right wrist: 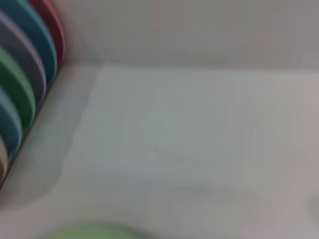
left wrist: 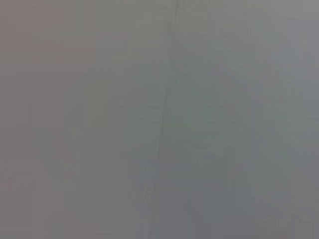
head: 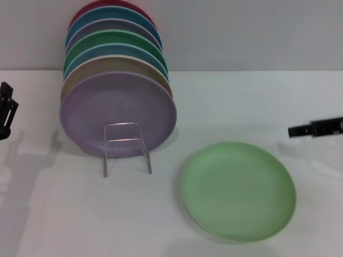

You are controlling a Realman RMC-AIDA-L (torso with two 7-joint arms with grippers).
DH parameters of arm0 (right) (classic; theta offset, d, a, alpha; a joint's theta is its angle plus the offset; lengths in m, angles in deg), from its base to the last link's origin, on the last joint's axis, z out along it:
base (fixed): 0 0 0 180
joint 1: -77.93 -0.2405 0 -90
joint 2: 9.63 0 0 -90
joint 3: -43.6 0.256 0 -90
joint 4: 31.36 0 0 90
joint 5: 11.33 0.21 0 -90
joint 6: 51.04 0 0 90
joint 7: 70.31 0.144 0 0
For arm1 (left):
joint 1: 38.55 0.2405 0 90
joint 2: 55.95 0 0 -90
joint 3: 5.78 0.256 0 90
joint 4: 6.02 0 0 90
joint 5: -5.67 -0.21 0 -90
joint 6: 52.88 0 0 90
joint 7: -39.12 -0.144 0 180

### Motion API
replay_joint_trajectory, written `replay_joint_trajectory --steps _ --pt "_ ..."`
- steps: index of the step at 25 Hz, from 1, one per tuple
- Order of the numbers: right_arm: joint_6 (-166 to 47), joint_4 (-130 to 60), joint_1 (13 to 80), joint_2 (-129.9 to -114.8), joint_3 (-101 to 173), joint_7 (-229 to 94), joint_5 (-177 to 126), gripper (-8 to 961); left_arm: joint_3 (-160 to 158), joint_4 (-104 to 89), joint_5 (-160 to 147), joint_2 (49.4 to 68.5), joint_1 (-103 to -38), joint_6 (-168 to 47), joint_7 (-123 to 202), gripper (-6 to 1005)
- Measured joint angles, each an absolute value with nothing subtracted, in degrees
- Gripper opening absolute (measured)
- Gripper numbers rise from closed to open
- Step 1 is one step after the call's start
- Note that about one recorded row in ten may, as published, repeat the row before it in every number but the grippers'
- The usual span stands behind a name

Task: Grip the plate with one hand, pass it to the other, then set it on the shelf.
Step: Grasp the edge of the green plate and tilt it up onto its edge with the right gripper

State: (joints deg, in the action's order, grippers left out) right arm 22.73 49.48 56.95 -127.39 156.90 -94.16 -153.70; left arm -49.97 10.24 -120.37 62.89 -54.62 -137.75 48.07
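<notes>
The round pale green plate (head: 238,191) has a smooth, matt face. The thin silver wire rack (head: 126,148) looks like shiny metal. The white table (head: 64,214) is smooth and matt. The stacked coloured plates (head: 118,80) appear matt.

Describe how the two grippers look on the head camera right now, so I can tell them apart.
Both are black. The left gripper shows at the picture's edge as a blocky, angular upright piece. The right gripper shows as a slim flat bar with small pale markings near its end. No cables or sleeves are visible.
</notes>
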Motion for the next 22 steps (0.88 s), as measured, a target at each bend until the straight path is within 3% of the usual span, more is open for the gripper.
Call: replay_joint_trajectory --steps 22 --pt "30.4 35.3 49.4 -126.85 158.8 -94.0 -156.6 608 -50.0 10.7 -120.4 62.77 -54.1 -138.3 48.1 814"
